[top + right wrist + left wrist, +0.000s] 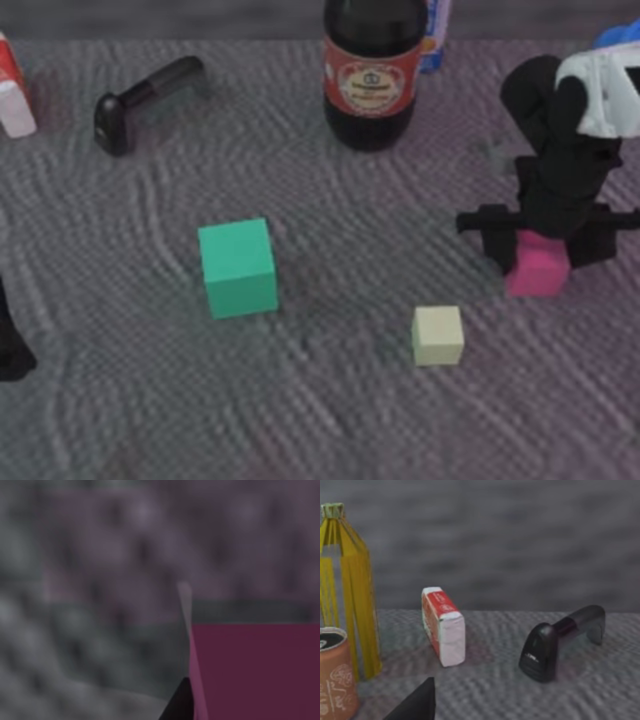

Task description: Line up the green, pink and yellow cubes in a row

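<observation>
The large teal-green cube (238, 268) sits left of the middle, and the small pale yellow cube (438, 335) lies right of it, nearer the front. At the right, the magenta-pink cube (540, 272) rests on the table under my right gripper (545, 250), whose fingers flank its two sides. In the right wrist view the pink cube (255, 670) fills the lower right of the frame, with one dark fingertip (179, 702) pressed against its side. My left gripper (12, 355) is parked at the left edge, with only one of its fingers (420, 702) in view.
A dark sauce bottle (372, 70) stands at the back centre with a carton (435, 35) behind it. A black handheld scanner (140, 100) and a red-and-white box (12, 95) lie at the back left. A can (335, 675) and a yellow bottle (347, 590) are near the left arm.
</observation>
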